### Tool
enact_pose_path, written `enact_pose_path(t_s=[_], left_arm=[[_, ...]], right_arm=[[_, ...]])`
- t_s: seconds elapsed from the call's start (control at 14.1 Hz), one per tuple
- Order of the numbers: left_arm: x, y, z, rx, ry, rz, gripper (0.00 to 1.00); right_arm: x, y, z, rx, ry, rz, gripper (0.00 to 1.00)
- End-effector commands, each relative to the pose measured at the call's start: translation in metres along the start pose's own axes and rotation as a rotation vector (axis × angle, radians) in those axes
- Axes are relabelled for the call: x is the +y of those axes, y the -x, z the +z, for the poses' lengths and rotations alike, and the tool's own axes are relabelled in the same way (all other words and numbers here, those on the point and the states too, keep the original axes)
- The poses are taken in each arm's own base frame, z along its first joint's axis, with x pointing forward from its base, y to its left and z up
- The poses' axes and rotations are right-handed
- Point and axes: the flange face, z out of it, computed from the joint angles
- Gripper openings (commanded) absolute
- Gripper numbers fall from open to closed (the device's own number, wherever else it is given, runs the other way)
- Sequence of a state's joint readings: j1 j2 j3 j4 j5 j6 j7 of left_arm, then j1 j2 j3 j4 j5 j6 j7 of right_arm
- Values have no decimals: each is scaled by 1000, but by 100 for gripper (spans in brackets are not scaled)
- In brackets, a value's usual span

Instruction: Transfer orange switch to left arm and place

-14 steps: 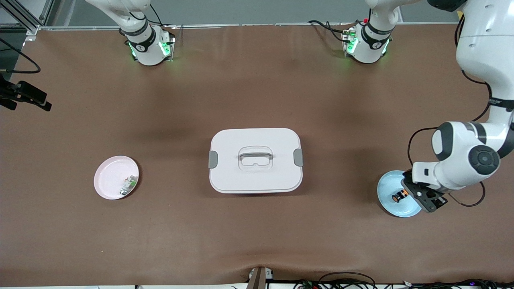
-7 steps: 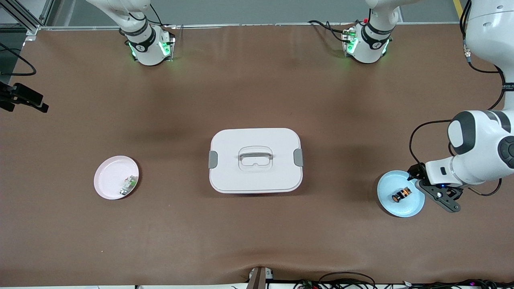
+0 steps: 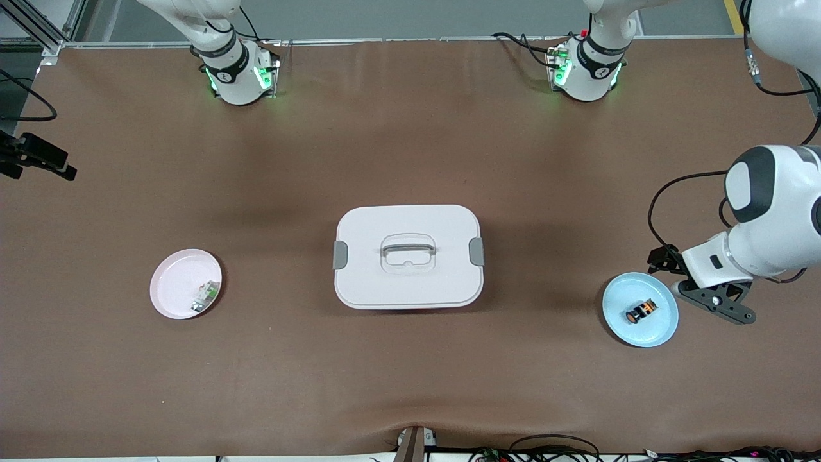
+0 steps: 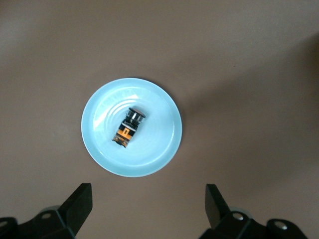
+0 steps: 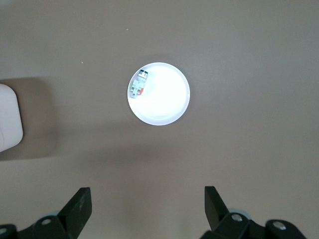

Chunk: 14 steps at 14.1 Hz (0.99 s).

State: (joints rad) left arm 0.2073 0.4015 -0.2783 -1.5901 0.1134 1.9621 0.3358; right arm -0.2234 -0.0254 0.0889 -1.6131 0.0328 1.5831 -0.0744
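The orange switch (image 3: 642, 311) lies on its side on a light blue plate (image 3: 660, 327) near the left arm's end of the table; it also shows in the left wrist view (image 4: 128, 129). My left gripper (image 4: 147, 199) is open and empty, up in the air over bare table just beside that plate (image 4: 159, 149); its hand shows in the front view (image 3: 715, 292). The white box (image 3: 408, 256) stands closed at the table's middle. My right gripper (image 5: 147, 199) is open and empty, high over the table near the pink plate (image 5: 164, 107).
The pink plate (image 3: 176, 285) near the right arm's end holds a small green-and-white part (image 3: 206, 295). A corner of the box shows in the right wrist view (image 5: 9, 119). Cables and a bracket sit along the table's front edge (image 3: 417, 443).
My left gripper has drawn off the blue plate toward the left arm's end of the table, leaving the orange switch lying on the plate. The right gripper has barely shifted.
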Motion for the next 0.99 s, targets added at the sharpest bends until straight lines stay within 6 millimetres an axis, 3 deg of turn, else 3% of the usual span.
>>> enact_pose_path(t_s=[0.0, 0.28, 0.57, 0.92], left_arm=[[21, 10, -28, -23, 13, -149, 100], [39, 17, -44, -69, 12, -327, 100], [60, 23, -79, -48, -13, -486, 100], [33, 32, -97, -56, -25, -503, 100]], right_arm=[[1, -2, -4, 4, -8, 10, 100], [2, -2, -8, 13, -5, 10, 100], [2, -2, -14, 17, -5, 9, 100], [3, -2, -14, 19, -5, 9, 100]])
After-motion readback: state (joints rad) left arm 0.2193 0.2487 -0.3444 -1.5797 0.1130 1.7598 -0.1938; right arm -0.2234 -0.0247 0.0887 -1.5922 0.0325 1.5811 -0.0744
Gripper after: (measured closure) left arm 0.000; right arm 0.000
